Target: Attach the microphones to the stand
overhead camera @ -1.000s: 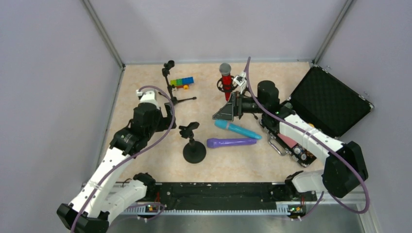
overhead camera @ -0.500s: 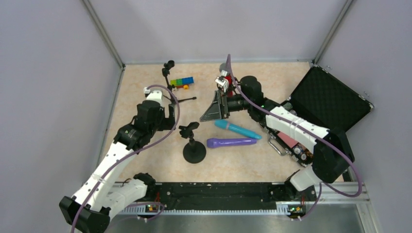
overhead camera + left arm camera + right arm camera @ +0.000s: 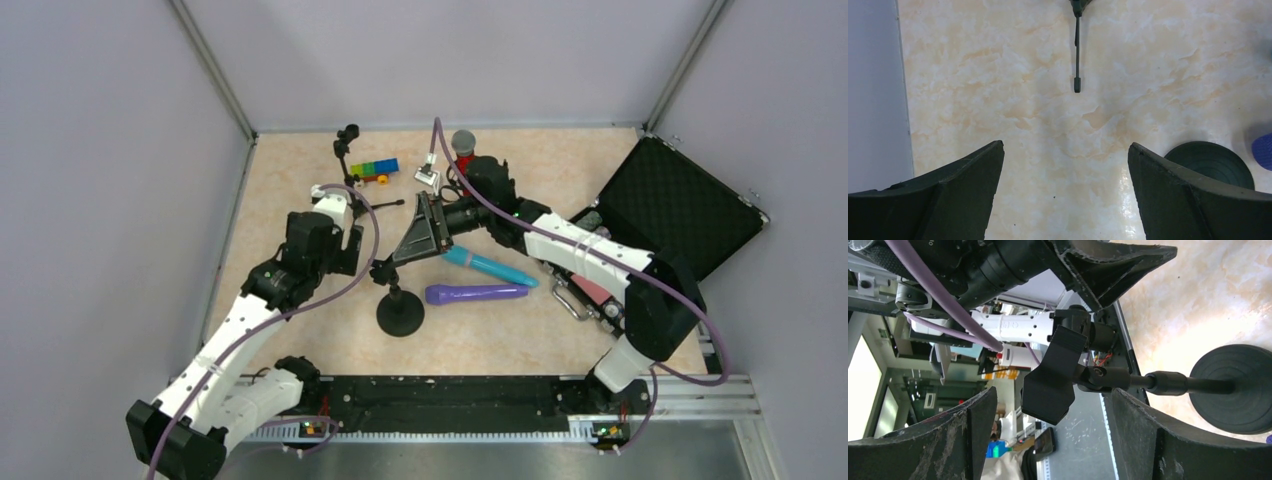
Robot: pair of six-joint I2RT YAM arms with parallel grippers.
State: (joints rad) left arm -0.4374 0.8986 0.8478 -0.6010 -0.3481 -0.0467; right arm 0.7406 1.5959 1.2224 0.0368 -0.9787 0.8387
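The purple microphone [image 3: 475, 293] and blue microphone [image 3: 490, 267] lie loose on the desk [image 3: 480, 340], center frame, waiting to be mounted. Just left, the right claw [image 3: 1052, 391] stands apart around the clip [image 3: 1050, 372] of the round-base stand [image 3: 400, 315], probably lining up to adjust it. The left claw [image 3: 1065, 146] hangs apart, empty. Upper center, the red microphone [image 3: 462, 140] stands upright, apparently 1 of 3 already mounted. No writing is legible.

Red microphone [image 3: 462, 141] seems mostly hidden behind right arm [image 3: 580, 245].
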